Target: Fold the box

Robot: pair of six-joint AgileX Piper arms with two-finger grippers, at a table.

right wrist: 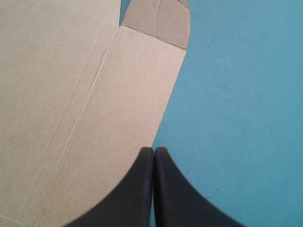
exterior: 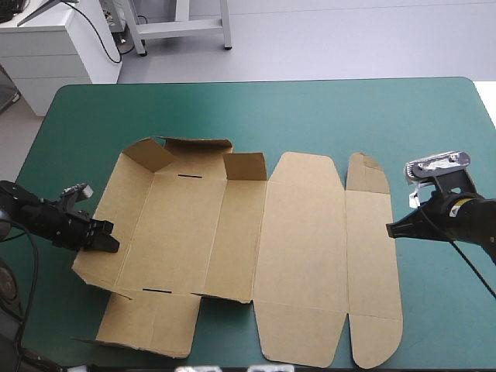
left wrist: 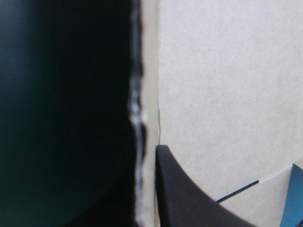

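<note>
The brown box [exterior: 294, 232] lies mostly flat as a cut sheet on the teal-green cover [exterior: 349, 108]. Its left wall [exterior: 108, 201] is tilted up, and the small flaps at its far left corner [exterior: 194, 151] stand raised. My left gripper [exterior: 107, 236] is shut on that left wall's edge. In the left wrist view the board [left wrist: 227, 94] runs edge-on between the fingers of the left gripper [left wrist: 147, 156]. My right gripper [exterior: 391, 229] is shut and empty high above the outer edge of the right-hand lid flap. In the right wrist view the right gripper [right wrist: 153, 150] hovers well above the board's [right wrist: 71, 94] edge.
The box's near flaps [exterior: 147, 329] reach close to the table's front edge. Bare teal-green cover [right wrist: 236, 94] shows to the right of the box and along the far side of the table.
</note>
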